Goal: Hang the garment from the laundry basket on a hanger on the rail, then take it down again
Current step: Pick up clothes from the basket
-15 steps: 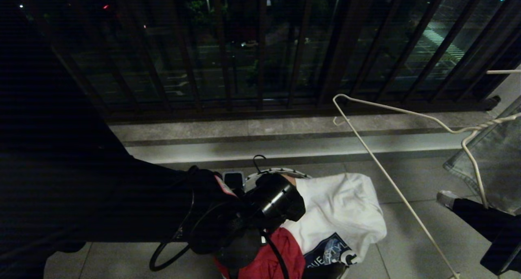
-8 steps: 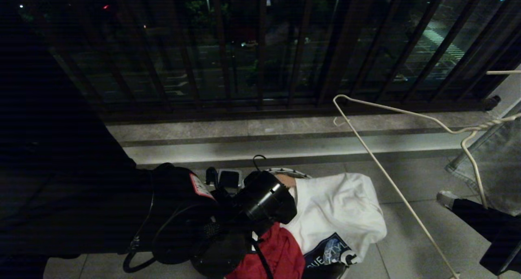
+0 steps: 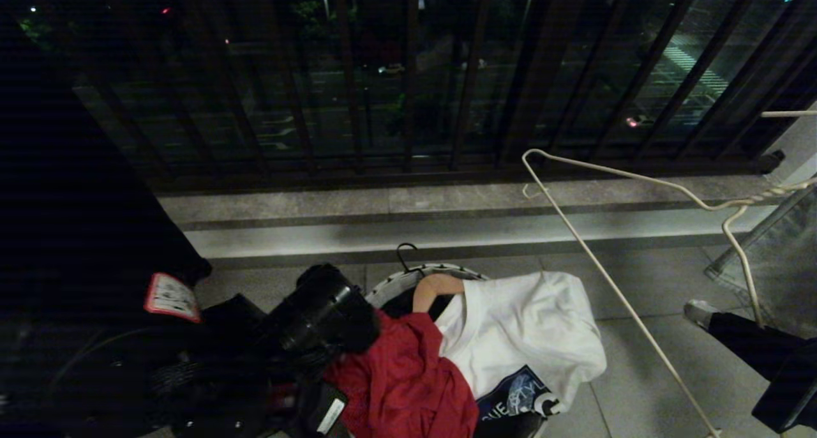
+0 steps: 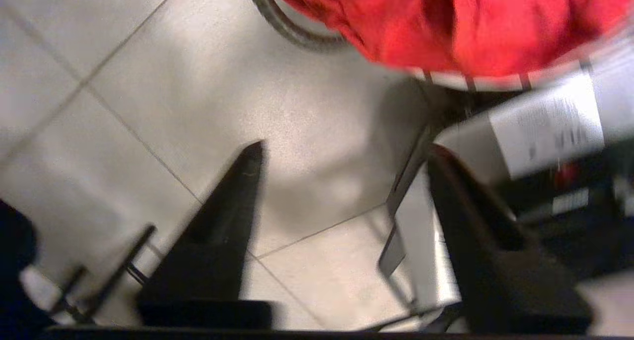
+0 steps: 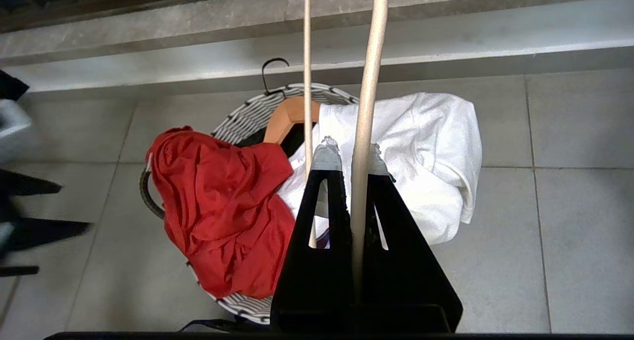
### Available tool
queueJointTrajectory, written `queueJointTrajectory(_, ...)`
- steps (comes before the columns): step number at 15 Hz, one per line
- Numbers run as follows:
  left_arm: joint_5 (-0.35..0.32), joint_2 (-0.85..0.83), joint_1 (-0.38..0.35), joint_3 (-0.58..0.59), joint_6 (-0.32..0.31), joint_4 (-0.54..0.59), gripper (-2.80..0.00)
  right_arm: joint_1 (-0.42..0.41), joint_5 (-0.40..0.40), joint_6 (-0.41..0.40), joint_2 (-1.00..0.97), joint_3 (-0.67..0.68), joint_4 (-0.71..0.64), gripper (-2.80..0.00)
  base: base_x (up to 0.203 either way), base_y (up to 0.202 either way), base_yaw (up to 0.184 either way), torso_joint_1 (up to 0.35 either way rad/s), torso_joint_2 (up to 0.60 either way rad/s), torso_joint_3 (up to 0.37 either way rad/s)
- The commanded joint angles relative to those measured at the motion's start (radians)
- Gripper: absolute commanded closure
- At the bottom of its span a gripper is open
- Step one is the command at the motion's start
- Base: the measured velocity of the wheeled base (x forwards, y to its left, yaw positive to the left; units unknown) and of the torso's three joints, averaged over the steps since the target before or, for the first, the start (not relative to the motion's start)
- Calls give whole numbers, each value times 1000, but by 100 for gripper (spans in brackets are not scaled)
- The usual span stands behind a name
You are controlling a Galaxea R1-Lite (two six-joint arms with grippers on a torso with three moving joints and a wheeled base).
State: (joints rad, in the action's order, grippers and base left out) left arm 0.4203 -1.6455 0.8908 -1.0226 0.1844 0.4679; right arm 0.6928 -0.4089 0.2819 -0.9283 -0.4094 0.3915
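Your laundry basket [image 5: 257, 113] on the floor holds two shirts: one red T-shirt [image 5: 223, 208] draped over its rim and one white T-shirt [image 5: 426, 151], plus one wooden hanger [image 5: 290, 114]. Your left pincer [image 4: 342, 156] stands spread and empty beside the basket. Your right pincer [image 5: 349, 154] pinches one white wire hanger [image 3: 613, 278].

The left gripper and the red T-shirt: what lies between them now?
Only bare floor tile. In the left wrist view, the open left gripper holds nothing, and the red T-shirt hangs over the basket rim beyond.
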Motion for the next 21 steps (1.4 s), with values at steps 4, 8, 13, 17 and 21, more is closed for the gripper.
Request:
queueJointTrajectory(4,-102,259,-150,159,-561,-1,0,1,-2,2,0,0,3,0,0,0,0,0,0,0)
queueJointTrajectory(8,-168,139,-203,180,-839,-172,0,1,-2,2,2,-2,3,0,0,0,0,0,0,0)
queueJointTrajectory(13,-173,-112,-220,180,-1196,-588,0,1,-2,3,0,-2,3,0,0,0,0,0,0,0)
queueJointTrajectory(17,-201,-64,-222,184,-1369,-645,-280,1,-2,3,0,0,3,0,0,0,0,0,0,0)
queueJointTrajectory(21,-212,-53,-234,177,-1551,-661,-280,1,-2,2,2,-2,3,0,0,0,0,0,0,0)
